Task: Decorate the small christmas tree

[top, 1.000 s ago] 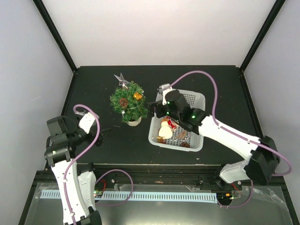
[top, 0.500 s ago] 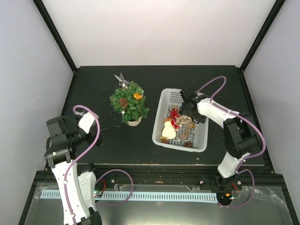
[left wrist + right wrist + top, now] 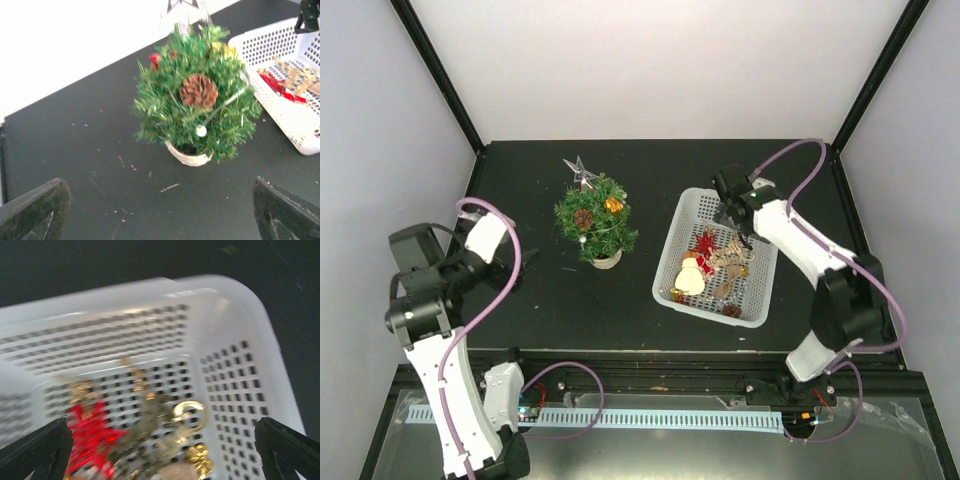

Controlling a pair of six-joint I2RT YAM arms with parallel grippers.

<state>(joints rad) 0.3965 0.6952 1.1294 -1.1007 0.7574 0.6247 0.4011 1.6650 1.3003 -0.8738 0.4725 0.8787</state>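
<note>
The small christmas tree [image 3: 595, 225] stands in its white pot [image 3: 606, 261] left of centre, with a silver star, a pine cone and a gold ornament on it. The left wrist view shows the tree [image 3: 197, 100] ahead, with a pine cone [image 3: 198, 90] and a white bead [image 3: 201, 131]. My left gripper [image 3: 518, 262] is open and empty, well left of the tree [image 3: 160, 200]. My right gripper [image 3: 732, 212] is open and empty over the far end of the white basket [image 3: 757, 290]. Below it [image 3: 160, 440] lie a red star [image 3: 92, 435] and gold ornaments [image 3: 192, 412].
The basket [image 3: 235, 340] also holds a cream figure [image 3: 692, 278] and a pine cone [image 3: 732, 310]. Black posts and white walls frame the black table [image 3: 550, 310]. Small debris lies on the table in front of the pot [image 3: 170, 187].
My right arm has swung from beside the tree to the basket's far end. The basket has shifted right and turned. My left arm has risen.
</note>
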